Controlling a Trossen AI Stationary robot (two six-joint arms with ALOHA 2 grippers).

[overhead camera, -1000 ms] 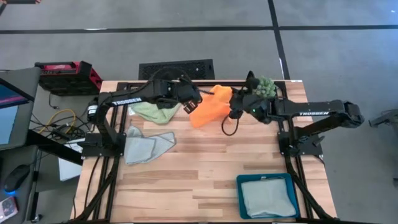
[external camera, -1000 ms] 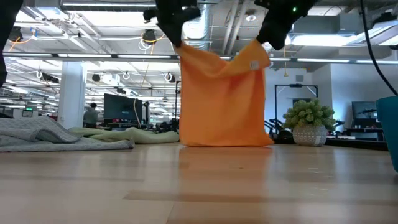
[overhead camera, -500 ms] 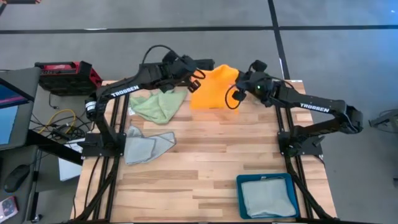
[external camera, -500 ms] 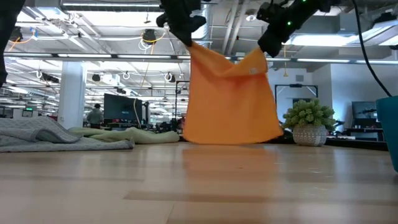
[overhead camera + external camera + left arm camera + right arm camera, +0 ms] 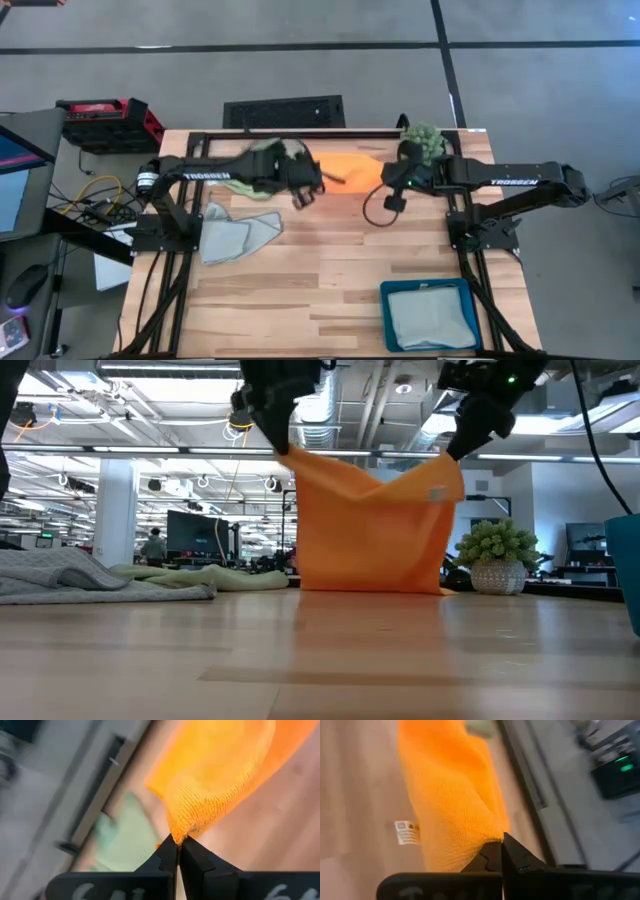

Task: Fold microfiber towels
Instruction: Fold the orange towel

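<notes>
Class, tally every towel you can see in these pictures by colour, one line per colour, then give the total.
Orange towel: 1
Light green towel: 1
Blue-grey towel: 1
Pale mint towel, in the tray: 1
Total: 4

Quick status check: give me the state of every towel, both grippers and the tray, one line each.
Orange towel: lifted by two top corners, hanging, bottom edge at the table.
Left gripper: shut on one orange corner.
Right gripper: shut on the other corner.
Light green towel: crumpled, mostly hidden under the left arm.
Blue-grey towel: loosely rumpled, unfolded.
Teal tray: holds the mint towel, lying flat.
</notes>
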